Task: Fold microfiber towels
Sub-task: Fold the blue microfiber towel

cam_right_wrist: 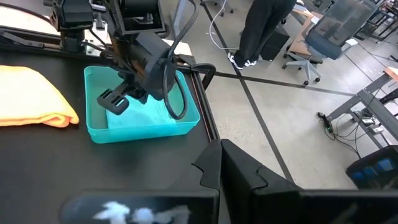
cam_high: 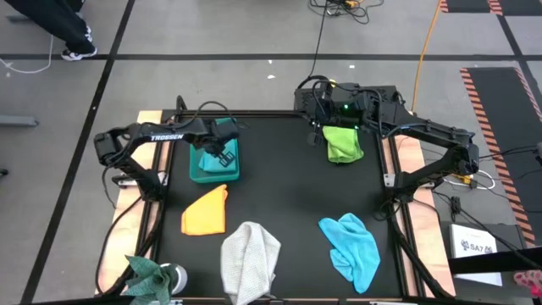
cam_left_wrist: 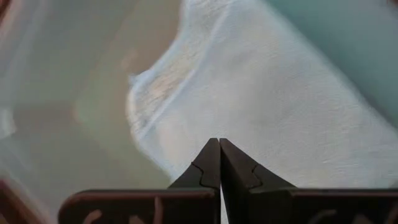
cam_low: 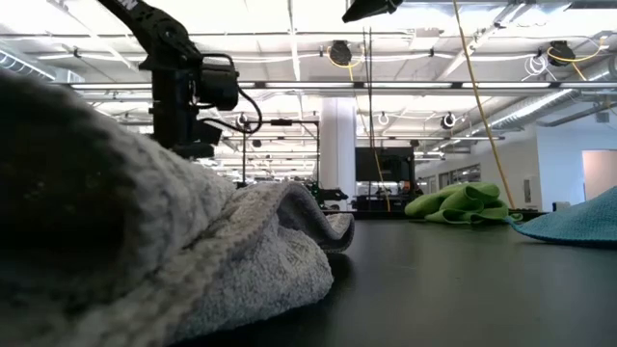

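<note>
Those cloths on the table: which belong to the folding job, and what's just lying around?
Part of the job:
orange-yellow towel
light grey towel
light blue towel
lime green towel
teal towel at the table's corner

Just there:
teal plastic bin, left gripper over it

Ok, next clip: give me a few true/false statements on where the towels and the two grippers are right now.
1. The left gripper hangs over the teal bin. True.
2. The orange towel lies inside the bin. False: it lies on the table, beside the bin.
3. The left gripper's fingers are spread wide. False: they are shut.
4. The green towel lies at the far end near the right arm's base. True.
5. The grey towel and the light blue towel overlap. False: they lie apart.
</note>
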